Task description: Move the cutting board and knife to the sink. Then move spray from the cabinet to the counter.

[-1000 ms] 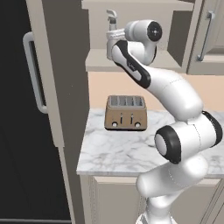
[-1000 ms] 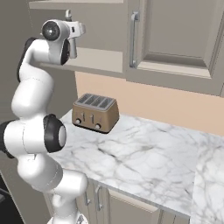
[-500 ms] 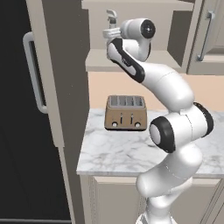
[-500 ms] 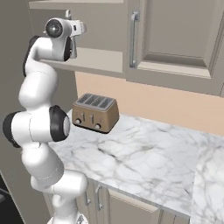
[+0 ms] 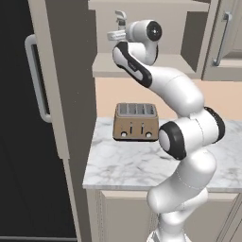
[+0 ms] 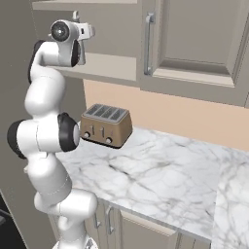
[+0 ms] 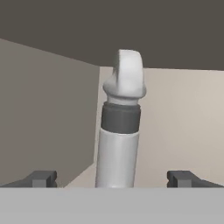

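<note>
Left base view: arm raised into the cabinet (image 5: 142,66) niche; spray (image 5: 121,18) nozzle visible past the hand; toaster (image 5: 135,122) on the tabletop (image 5: 118,163).
Right base view: hand at the niche shelf.
Hand view: spray (image 7: 120,127) upright, centred between the jaws, spread wide and apart from it; gripper (image 7: 113,178).
</note>
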